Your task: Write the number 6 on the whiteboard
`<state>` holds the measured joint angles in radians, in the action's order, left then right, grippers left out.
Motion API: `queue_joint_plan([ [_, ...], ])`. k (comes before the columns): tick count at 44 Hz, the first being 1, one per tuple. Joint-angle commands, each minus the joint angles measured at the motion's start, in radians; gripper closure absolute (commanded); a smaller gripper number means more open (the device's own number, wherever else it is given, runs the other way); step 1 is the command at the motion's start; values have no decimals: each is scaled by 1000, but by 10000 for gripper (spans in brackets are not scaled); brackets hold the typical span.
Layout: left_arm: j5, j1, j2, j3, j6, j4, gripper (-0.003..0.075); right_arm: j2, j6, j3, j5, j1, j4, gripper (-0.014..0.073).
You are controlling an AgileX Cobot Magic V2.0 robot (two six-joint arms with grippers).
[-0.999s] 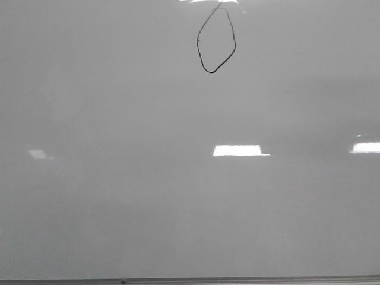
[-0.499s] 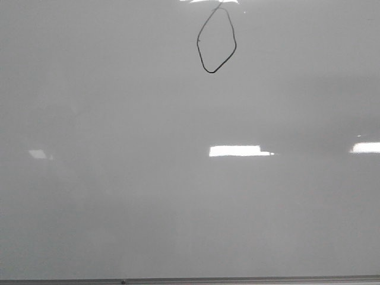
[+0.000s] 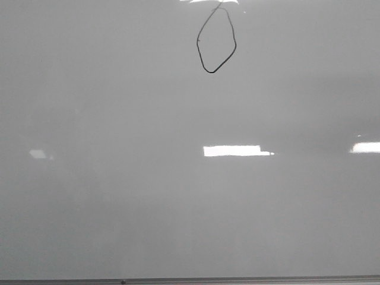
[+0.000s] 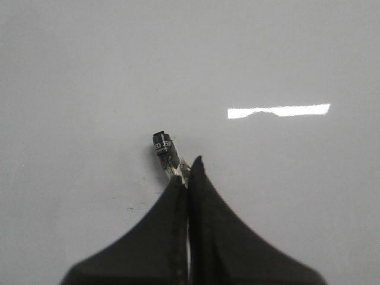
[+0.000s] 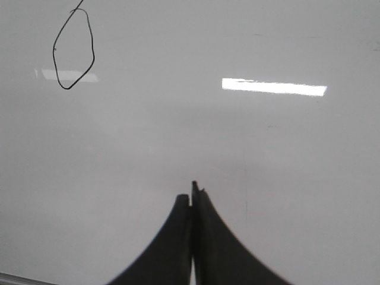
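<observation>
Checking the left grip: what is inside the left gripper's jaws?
The left gripper has its jaws closed on a black marker. Only its dark end and a short pale stretch of barrel stick out over the whiteboard; the rest of the barrel is hidden between them.

Glossy pale grey whiteboard (image 3: 119, 196), thin grey frame edge along the near side, number 6 (image 3: 217, 40) drawn on it

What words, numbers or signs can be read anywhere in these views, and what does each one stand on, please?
Hand-drawn number 6 on the whiteboard: a closed loop with a short tail, reading more like "0".
White print on the black marker clamped in the left claw: too small and blurred to read.
Nothing else legible; the right claw carries no text.
</observation>
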<state>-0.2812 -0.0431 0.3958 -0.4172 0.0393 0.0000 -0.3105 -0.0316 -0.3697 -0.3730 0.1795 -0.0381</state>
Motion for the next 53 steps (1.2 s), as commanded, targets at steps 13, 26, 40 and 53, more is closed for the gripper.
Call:
queue_joint_plan([
  [13, 70, 7, 5, -26, -2, 0, 741, -4, -1, -25, 85, -6, 3, 662],
  [26, 104, 37, -90, 64, -2, 30, 741, -4, -1, -25, 84, -6, 3, 662],
  [40, 113, 65, -421, 309, 85, -85, 741, -4, -1, -25, 84, -6, 3, 662],
  [53, 191, 65, -418, 429, 69, -78, 741, -4, -1, -25, 79, -6, 3, 662],
])
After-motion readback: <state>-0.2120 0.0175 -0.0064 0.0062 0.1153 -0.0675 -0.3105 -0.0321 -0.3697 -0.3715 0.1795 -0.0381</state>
